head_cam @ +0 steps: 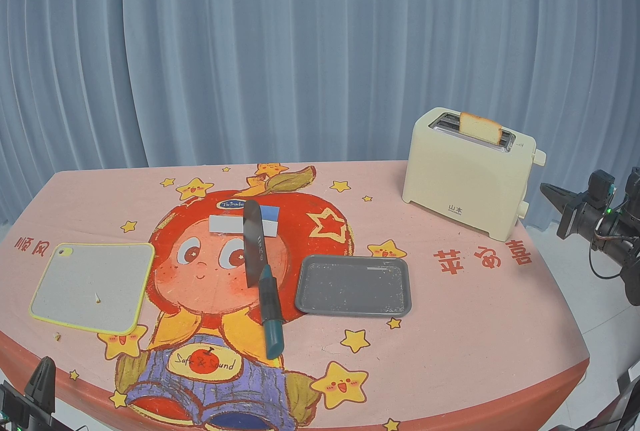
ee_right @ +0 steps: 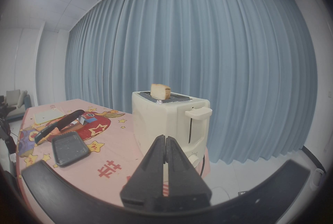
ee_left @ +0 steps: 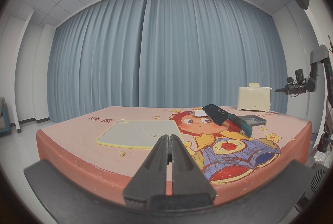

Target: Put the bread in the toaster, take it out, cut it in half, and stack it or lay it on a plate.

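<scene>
Closed on nothing, my right gripper faces the toaster, bread raised for grabbing; left gripper likewise closed, empty.

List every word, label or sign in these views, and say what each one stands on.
Toaster: small dark mark low on its front, too small to read.
Knife: print on the blade, blurred.
Tablecloth: large red characters near two edges, seen upside down, not surely readable; small script on the cartoon's badge, reading 'Safe & Sound'.
</scene>
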